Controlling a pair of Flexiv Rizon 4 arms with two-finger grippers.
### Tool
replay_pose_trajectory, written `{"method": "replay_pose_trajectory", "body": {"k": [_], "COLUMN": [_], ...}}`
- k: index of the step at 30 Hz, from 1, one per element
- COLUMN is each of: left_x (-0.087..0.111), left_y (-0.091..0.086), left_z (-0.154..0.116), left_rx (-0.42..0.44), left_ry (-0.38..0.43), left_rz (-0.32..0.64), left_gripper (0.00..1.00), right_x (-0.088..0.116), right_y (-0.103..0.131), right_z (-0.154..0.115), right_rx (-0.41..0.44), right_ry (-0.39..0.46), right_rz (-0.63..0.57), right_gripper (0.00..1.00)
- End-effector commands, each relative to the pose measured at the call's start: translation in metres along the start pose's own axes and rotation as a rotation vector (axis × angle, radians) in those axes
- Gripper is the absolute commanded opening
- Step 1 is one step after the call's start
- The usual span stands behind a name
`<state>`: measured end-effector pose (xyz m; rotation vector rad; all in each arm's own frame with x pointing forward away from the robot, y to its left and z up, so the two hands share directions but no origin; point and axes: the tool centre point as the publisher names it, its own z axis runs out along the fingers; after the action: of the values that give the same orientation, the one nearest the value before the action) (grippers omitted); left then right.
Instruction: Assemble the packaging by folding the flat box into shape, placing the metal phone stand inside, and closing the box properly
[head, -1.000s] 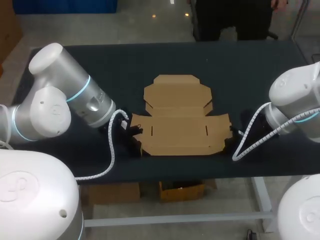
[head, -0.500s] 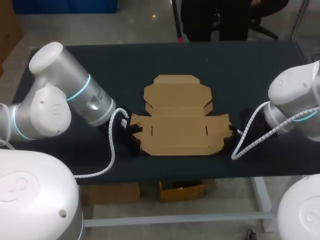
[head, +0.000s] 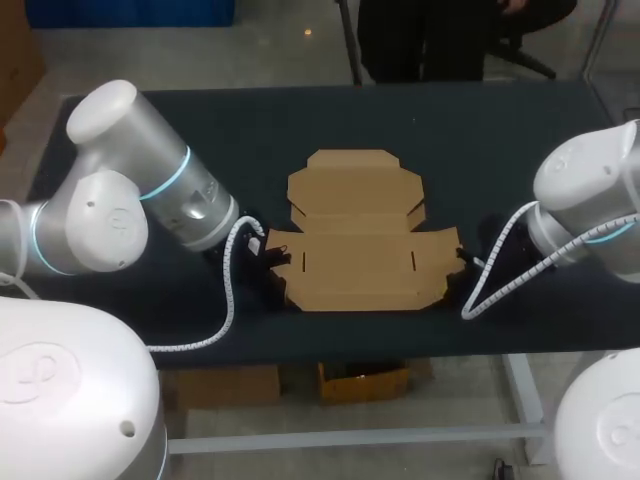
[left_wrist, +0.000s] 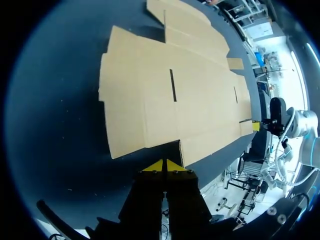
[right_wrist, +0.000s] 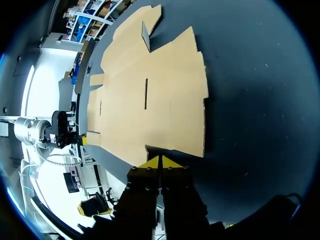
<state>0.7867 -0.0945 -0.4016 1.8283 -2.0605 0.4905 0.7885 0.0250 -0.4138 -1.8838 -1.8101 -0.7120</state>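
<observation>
While the flat box (head: 355, 255) lies unfolded on the dark table (head: 300, 120), about mid-table in the head view, both arms sit low at its 2 short ends. Box: 1 wide panel nearer the robot w/ 2 short slits, 1 narrower panel w/ clipped corners on the far side, small flaps at the ends.

L arm (head: 150, 190) comes in from the left. L gripper (head: 265, 268) is at the box's left end, near the front corner. In the L wrist view its 2 yellow tips are pressed together, no gap betw. them, right at the cardboard's edge by a notch. Can't tell if they touch the board.

R arm (head: 590, 210) comes in from the right. R gripper (head: 462, 268) is at the box's right end, also near the front corner. R wrist view: 2 tips pressed together to a point, just at the box's edge beside a small cut.

Each wrist view shows the other gripper at the far end of the box. A white coiled cable (head: 228, 300) runs along the L arm's wrist.
</observation>
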Motion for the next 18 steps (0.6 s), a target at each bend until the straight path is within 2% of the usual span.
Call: {"method": "replay_pose_trajectory", "body": {"k": [1,18], "left_x": [0.004,0.014], "left_y": [0.002,0.004], "left_z": [-0.001,0.001], "left_rx": [0.006,0.044], "left_ry": [-0.013,-0.059], "left_rz": [0.0,-0.001], "left_gripper": [0.0,0.0], "right_x": [0.004,0.015], "right_y": [-0.002,0.002], "right_z": [-0.001,0.002], "right_rx": [-0.003,0.014], "right_ry": [-0.008,-0.059], "right_rz": [0.002,0.06], "right_gripper": [0.0,0.0]}}
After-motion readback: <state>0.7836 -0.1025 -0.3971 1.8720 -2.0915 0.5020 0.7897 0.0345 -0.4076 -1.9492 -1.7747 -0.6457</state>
